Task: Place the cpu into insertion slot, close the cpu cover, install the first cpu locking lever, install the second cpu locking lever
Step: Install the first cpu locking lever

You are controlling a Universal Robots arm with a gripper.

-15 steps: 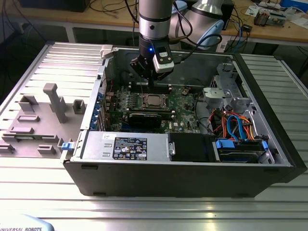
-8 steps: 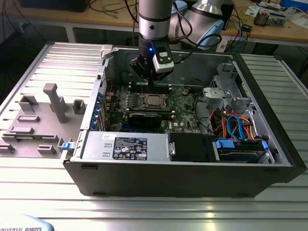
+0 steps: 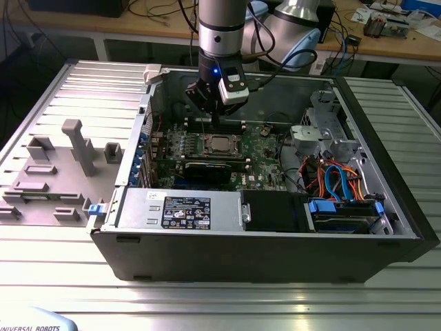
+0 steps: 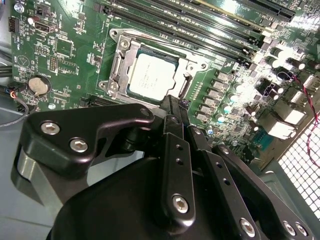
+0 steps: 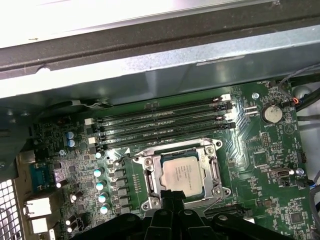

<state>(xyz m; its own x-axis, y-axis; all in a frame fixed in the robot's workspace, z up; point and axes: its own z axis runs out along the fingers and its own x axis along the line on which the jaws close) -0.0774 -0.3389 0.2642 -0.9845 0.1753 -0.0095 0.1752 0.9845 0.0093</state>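
Gripper point(image 4: 173, 104), apparently clenched and empty, close above cpu point(image 4: 152, 75) on motherboard point(image 4: 65, 50).

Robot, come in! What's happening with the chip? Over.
Gripper shut, tip at the cover's edge. Chip seated, cover down flat around it. Long black card lies apart from the gripper.

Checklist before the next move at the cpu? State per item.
1. cpu lying flat, square within its frame: ok.
2. cpu cover down around the cpu: ok.
3. locking levers latched: cannot tell.
4. gripper lined up at the cover's edge: ok.
5. Gripper touching the cover: cannot tell.
6. memory slots apart from the gripper: ok.
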